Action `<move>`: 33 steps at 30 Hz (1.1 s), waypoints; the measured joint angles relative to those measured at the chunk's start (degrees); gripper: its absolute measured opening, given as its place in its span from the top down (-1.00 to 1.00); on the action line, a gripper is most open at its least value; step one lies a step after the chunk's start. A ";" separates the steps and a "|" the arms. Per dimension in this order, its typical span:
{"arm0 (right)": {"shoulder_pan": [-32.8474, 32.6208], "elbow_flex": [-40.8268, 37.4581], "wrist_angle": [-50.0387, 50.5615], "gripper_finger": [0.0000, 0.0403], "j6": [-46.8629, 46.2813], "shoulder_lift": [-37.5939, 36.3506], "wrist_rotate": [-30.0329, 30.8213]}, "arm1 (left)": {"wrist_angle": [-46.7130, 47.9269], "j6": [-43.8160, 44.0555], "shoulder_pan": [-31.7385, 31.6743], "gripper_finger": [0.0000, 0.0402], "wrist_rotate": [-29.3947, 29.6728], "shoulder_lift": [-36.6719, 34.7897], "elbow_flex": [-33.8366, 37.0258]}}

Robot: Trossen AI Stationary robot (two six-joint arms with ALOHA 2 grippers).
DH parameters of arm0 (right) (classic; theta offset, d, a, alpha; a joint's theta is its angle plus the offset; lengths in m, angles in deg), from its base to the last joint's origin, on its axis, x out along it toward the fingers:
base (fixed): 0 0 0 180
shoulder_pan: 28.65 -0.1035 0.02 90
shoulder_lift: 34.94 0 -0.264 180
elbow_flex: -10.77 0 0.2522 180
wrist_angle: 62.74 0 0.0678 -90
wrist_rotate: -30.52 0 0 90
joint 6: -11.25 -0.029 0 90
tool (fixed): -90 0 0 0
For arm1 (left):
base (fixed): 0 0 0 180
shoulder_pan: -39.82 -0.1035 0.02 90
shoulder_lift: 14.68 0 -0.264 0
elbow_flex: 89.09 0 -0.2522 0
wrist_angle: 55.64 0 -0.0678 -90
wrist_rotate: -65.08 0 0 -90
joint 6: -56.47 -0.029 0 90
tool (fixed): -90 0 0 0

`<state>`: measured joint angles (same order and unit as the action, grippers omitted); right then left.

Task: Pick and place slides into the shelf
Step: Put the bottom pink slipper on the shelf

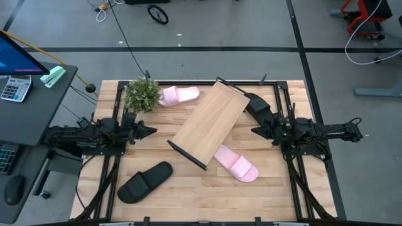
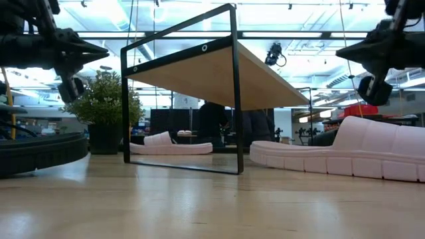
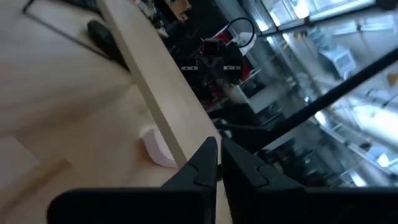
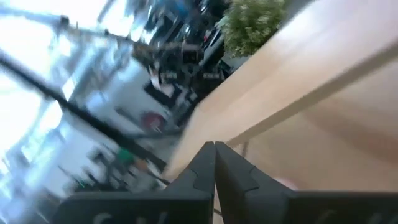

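Observation:
The light-wood shelf [image 1: 210,119] stands slantwise mid-table on its black end frames [image 2: 236,99]. One pink slide [image 1: 179,95] lies at the far side beside a plant. Another pink slide [image 1: 237,166] lies sole-down near the shelf's near end, partly under it. A black slide [image 1: 144,182] rests at the near left. A second black slide [image 1: 254,102] sits by the shelf's far right corner. My left gripper [image 1: 151,131] hovers shut, left of the shelf. My right gripper [image 1: 254,131] hovers shut, right of it. Both are above the table [image 2: 99,50] [image 2: 342,52].
A potted plant [image 1: 141,94] stands at the far left of the table, next to the far pink slide. Black frame rails run along the table's sides. A desk with a monitor and calculator [image 1: 16,88] stands left of the table. Bare tabletop [image 1: 188,194] shows along the near edge.

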<state>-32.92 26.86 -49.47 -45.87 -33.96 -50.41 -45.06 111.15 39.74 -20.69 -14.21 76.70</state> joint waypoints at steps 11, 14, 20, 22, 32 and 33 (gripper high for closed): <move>0.00 0.00 -0.42 0.93 -17.71 0.02 10.34 | -0.01 11.04 -0.02 0.85 -0.01 0.00 0.00; 0.00 0.00 -0.42 0.93 -18.12 0.02 10.20 | 0.00 12.45 0.00 0.83 -0.68 0.00 0.00; 0.00 0.00 -0.42 0.93 -18.17 0.02 10.20 | 0.00 14.03 0.00 0.85 -7.25 0.00 0.00; 0.00 0.00 -0.42 0.93 -18.19 0.02 10.22 | 0.00 15.23 0.00 0.83 -8.30 0.00 0.00; 0.00 0.20 -0.30 0.93 -19.34 0.07 10.17 | 0.35 15.18 0.00 0.59 -13.57 0.02 -1.96; 0.00 0.58 -0.13 0.93 -18.87 0.10 10.04 | 0.54 15.22 0.00 0.57 -13.93 0.04 -2.13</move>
<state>-32.92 27.44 -49.60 -64.74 -33.86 -40.37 -44.52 126.37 39.74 -34.62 -14.16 74.57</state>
